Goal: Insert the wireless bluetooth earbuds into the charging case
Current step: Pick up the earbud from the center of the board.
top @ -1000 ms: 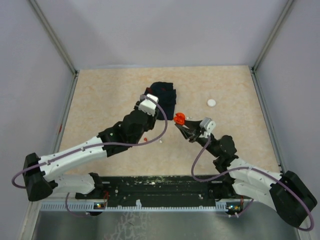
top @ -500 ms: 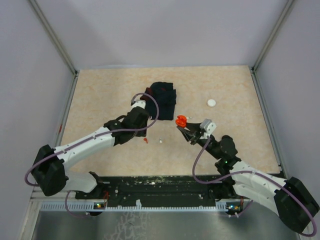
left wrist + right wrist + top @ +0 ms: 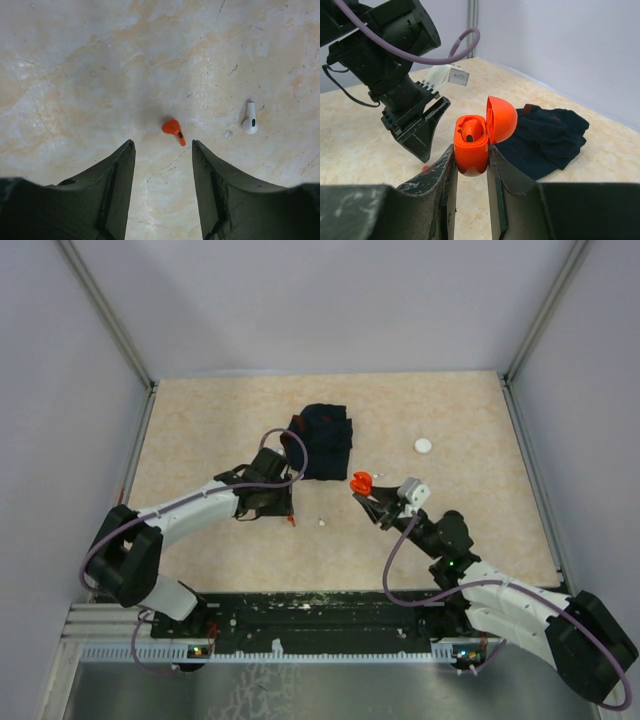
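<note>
- Earbud point(image 3: 173, 131) in red lies loose on the table point(image 3: 75, 60), its stem pointing to about 5 o'clock in the left wrist view. A white earbud point(image 3: 250, 119) lies near it at 3 o'clock, apart from it.
- The left gripper point(image 3: 162, 146) hovers at about 11 o'clock of the red earbud in the top view, fingers spread and empty, touching neither bud.
- The charging case point(image 3: 472, 147) is orange with its lid swung open. The right gripper point(image 3: 471, 162) holds it up, pinched between its pressed-in fingers, at 2 o'clock of the loose buds in the top view. One socket seems to hold something, but what it is cannot be told.
- A dark cloth point(image 3: 325, 438) lies at 12 o'clock of the buds, and a small white disc point(image 3: 424, 445) at 2 o'clock of the case.
- The step in hand looks like picking up the red earbud. The next move calls for bringing the spread fingers down to straddle the bud, then closing gently so it is not flicked away.
</note>
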Tool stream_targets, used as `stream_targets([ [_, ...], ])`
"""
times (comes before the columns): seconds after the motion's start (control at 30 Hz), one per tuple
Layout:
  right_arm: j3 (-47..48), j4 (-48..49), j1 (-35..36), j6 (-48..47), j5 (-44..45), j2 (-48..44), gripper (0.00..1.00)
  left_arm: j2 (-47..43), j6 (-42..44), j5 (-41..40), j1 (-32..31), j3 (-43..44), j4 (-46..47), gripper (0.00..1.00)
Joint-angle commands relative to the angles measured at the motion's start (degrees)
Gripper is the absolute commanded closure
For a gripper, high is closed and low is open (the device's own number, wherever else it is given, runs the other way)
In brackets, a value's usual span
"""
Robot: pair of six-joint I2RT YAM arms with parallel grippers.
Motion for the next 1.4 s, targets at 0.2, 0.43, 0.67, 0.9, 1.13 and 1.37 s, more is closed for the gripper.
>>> stream_targets([
  [0.2, -0.52, 4.36, -0.09, 0.41, 0.25, 1.51, 1.00, 5.60, -0.92, 6.74, 1.27, 0.68, 3.68, 0.51],
  [0.43, -0.43, 4.39, -0.11, 0.34, 0.23, 1.69, 1.00, 6.65, -0.51, 7.15, 1.68, 0.18, 4.61, 0.51],
  [0.67, -0.27, 4.31, -0.09, 0.50, 0.09, 1.65, 1.00, 7.89, 0.27, 7.67, 2.21, 0.39, 5.70, 0.53],
  [0.9, -0.03, 4.02, -0.09, 0.50, -0.05, 1.65, 1.00, 9.32, 0.61, 7.79, 2.31, 0.85, 5.53, 0.58],
  [1.13, 0.16, 4.04, -0.11, 0.48, -0.14, 1.70, 1.00, 9.98, 0.50, 8.71, 2.31, 1.65, 3.87, 0.61],
  [1.37, -0.07, 4.38, -0.09, 0.64, -0.12, 1.70, 1.00, 9.30, 0.60, 7.62, 2.06, 2.57, 1.14, 0.60],
])
